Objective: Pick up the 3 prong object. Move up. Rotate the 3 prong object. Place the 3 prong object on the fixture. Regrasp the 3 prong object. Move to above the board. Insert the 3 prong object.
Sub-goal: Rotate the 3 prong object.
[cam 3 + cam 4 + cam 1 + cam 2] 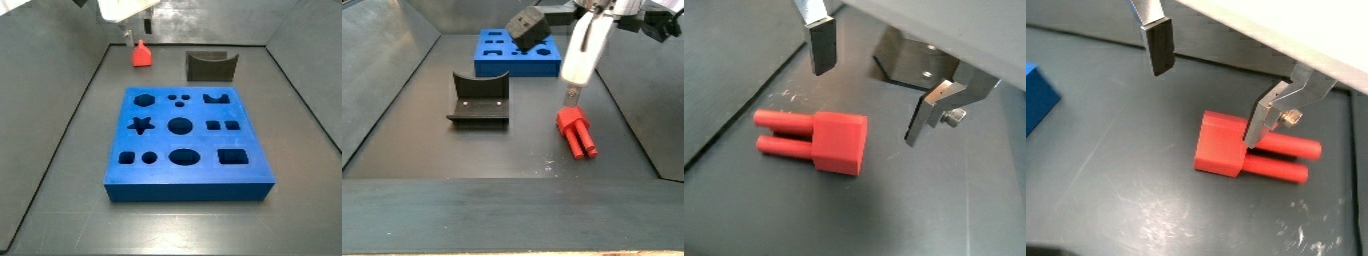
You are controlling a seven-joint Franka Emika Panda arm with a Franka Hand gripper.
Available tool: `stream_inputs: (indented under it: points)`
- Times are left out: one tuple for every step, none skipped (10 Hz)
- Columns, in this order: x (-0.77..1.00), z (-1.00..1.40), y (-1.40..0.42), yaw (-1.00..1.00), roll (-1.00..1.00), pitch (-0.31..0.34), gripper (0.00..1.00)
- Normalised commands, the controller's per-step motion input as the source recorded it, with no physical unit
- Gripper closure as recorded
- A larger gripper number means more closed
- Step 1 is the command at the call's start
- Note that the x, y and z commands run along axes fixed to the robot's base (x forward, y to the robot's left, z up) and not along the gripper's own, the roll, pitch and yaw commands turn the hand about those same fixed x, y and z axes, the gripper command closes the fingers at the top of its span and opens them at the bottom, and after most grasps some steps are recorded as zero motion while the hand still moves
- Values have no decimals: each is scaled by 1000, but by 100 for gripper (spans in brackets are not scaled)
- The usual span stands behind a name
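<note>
The gripper hangs just above the 3 prong object, fingers spread wide apart and holding nothing. The red piece lies flat on the dark floor, prongs pointing away from its blocky head. It looks like stiff, light plastic, probably a bit slick — the square head offers flat sides for the pads. Farther off stands the fixture, its notch empty, and beyond it the board — every cutout unfilled.
</note>
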Motion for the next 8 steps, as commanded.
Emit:
stream_inputs:
  points:
    - [33, -53, -10, 1000, 0, 3, 0]
    - [33, -53, -10, 1000, 0, 3, 0]
    - [33, -52, -10, 1000, 0, 3, 0]
    - [34, -52, -10, 1000, 0, 3, 0]
    - [34, -52, -10, 1000, 0, 3, 0]
    - [34, -52, -10, 1000, 0, 3, 0]
    - [34, -52, -10, 1000, 0, 3, 0]
    - [34, -51, -10, 1000, 0, 3, 0]
